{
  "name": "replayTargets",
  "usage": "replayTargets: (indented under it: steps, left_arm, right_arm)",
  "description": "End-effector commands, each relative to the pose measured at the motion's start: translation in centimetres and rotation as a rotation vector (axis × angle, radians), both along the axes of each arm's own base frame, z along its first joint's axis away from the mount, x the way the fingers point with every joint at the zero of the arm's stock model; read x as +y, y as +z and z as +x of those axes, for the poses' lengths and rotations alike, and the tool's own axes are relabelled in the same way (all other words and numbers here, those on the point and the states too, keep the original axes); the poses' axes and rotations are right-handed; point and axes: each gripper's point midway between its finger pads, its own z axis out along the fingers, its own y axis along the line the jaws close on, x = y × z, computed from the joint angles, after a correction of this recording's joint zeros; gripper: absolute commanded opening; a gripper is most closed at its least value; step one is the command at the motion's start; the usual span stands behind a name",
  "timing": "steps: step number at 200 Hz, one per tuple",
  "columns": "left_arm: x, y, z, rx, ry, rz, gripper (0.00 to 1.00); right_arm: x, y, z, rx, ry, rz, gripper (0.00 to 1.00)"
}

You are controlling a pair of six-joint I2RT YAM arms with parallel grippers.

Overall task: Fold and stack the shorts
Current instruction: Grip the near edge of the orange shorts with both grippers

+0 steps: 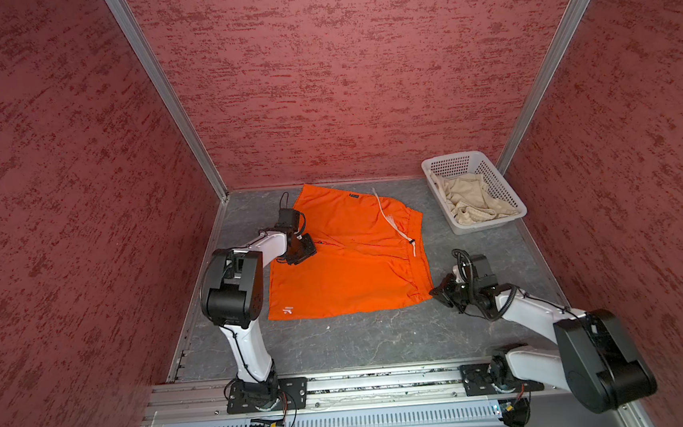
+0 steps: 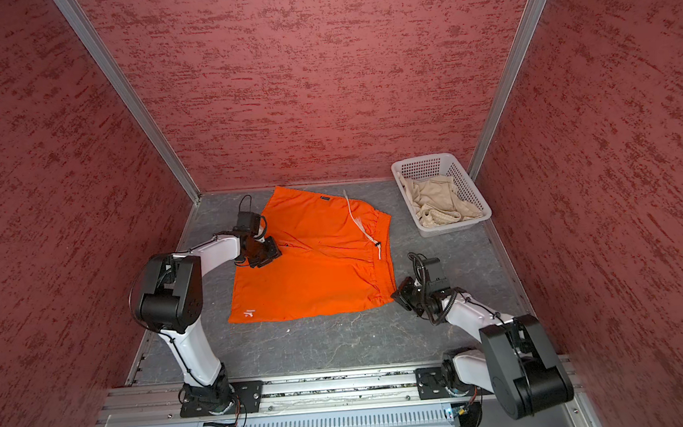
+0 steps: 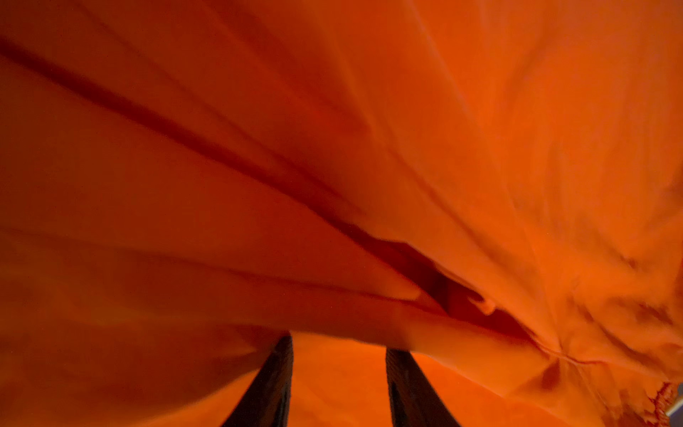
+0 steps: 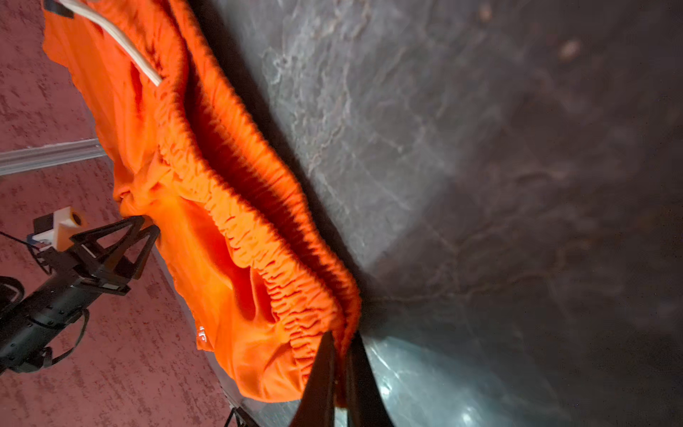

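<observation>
White logo (image 1: 287, 310) on orange shorts (image 1: 352, 263)

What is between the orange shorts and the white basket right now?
Only a bare strip of grey tabletop. The orange shorts and white basket lie apart, as both top views show.

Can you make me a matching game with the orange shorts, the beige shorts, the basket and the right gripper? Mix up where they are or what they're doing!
Things
1. orange shorts
2. beige shorts
3. basket
4. right gripper

Where or how
A. crumpled inside the basket
B. shut on a corner of the orange shorts
C. spread out on the table
D. white, standing at the far right corner of the table

Pairs: 1-C, 2-A, 3-D, 4-B
</observation>
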Motion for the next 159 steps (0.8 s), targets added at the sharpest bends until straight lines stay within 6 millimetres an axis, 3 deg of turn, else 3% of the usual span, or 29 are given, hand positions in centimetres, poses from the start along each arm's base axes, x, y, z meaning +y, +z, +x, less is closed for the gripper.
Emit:
replayTargets:
  steps: [1,23,42,74,107,159]
  left_arm:
    - [0.7,1.8,0.5,-0.013,-0.017,0.019,0.47]
    - [0.6,5.2,-0.5,-0.044,0.005,-0.01,0.51]
    - [0.4,7.7,-2.6,-0.063,0.042,-0.049,0.52]
    - [1.3,9.5,-7.2,-0.05,0.144,-0.064,0.55]
    - [2.6,9.7,-11.1,-0.015,0.281,-0.073,0.57]
    - [5.6,8.0,-16.0,0.088,0.519,-0.058,0.58]
  right_arm:
    - [-0.3,0.7,1.1,-0.035,-0.097,0.017,0.04]
    - [0.0,0.7,1.1,-0.04,-0.098,0.018,0.03]
    - [0.3,1.0,1.4,-0.051,-0.093,0.02,0.02]
    - [0.2,0.9,1.4,-0.049,-0.085,-0.001,0.0]
    - [0.2,0.7,1.0,-0.039,-0.074,-0.015,0.0]
    - [0.2,1.4,1.2,-0.05,-0.059,-0.029,0.0]
